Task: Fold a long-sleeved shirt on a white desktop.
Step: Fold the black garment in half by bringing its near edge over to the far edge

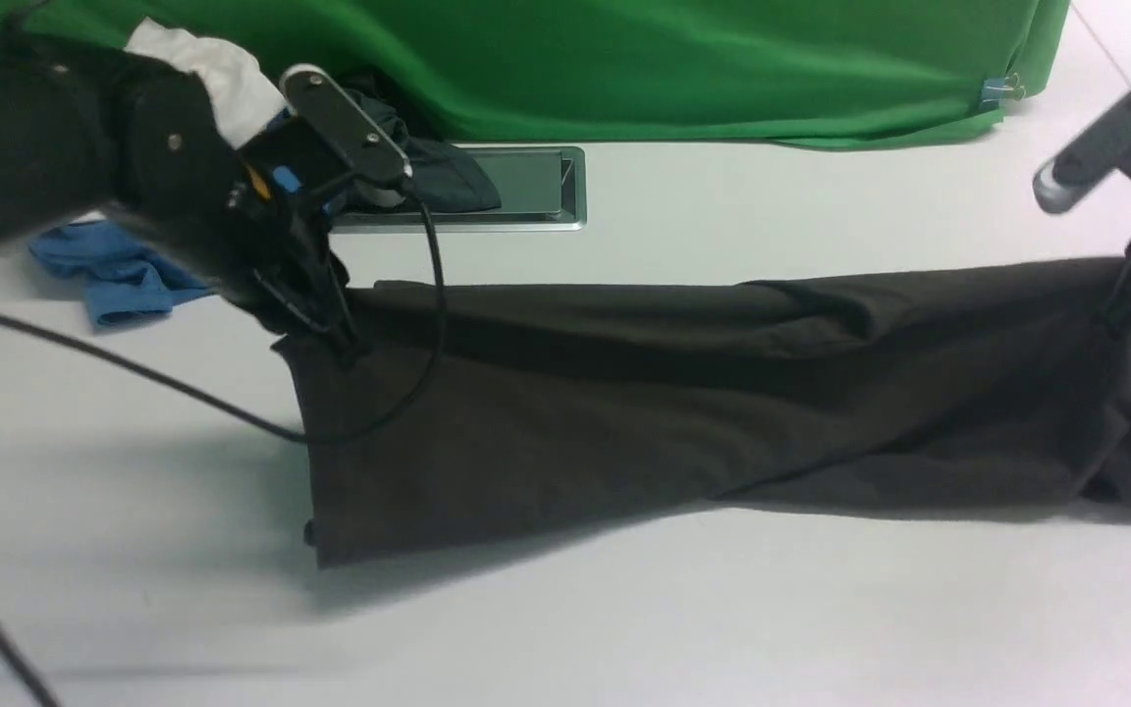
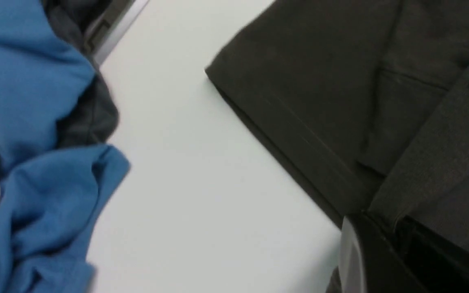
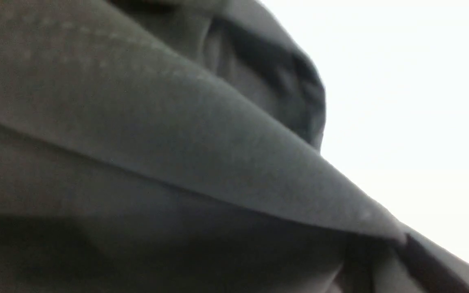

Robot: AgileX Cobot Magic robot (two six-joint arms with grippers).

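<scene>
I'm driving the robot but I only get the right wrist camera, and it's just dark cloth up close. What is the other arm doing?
Observer: In the front view the left gripper is shut on the far left corner of the long-sleeved shirt.
Operator: Is the shirt bunched up?
Observer: No, it is stretched over the white desktop between the left gripper and the right gripper, with a long fold along its far edge.
Operator: Is anything else lying around?
Observer: A blue garment lies to the left of the shirt, apart from it.
</scene>
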